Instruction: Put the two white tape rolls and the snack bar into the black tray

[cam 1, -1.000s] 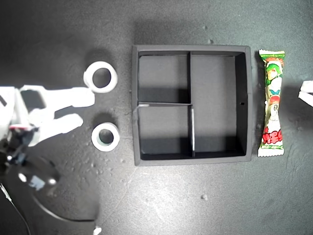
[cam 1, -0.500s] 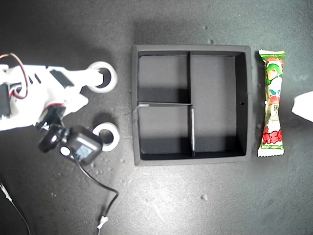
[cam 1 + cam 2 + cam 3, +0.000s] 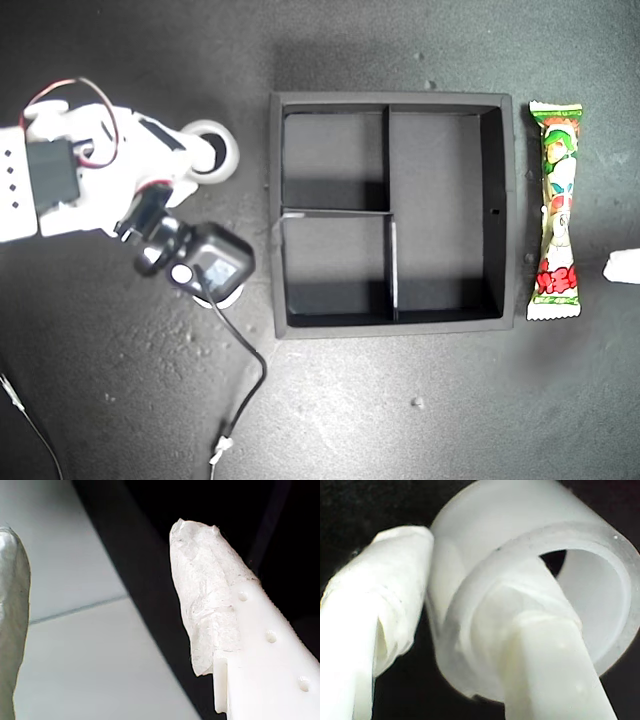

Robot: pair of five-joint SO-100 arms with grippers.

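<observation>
Straddling wall of white tape roll (image 3: 530,575), my second gripper (image 3: 470,645): one finger inside hole, one outside, not visibly clamped. Risk: roll tips, slips when lifted.

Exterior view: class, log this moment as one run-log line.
second gripper: one finger in upper roll, wall between fingers | lower roll: mostly hidden | bar: outside tray | compartments: empty

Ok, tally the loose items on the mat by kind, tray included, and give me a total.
White tape rolls: 2, the first tape roll with my second claw at its wall, the second tape roll mostly hidden under the arm's camera.
Snack bar: 1.
Black tray: 1, nothing inside.
Total: 4.
</observation>
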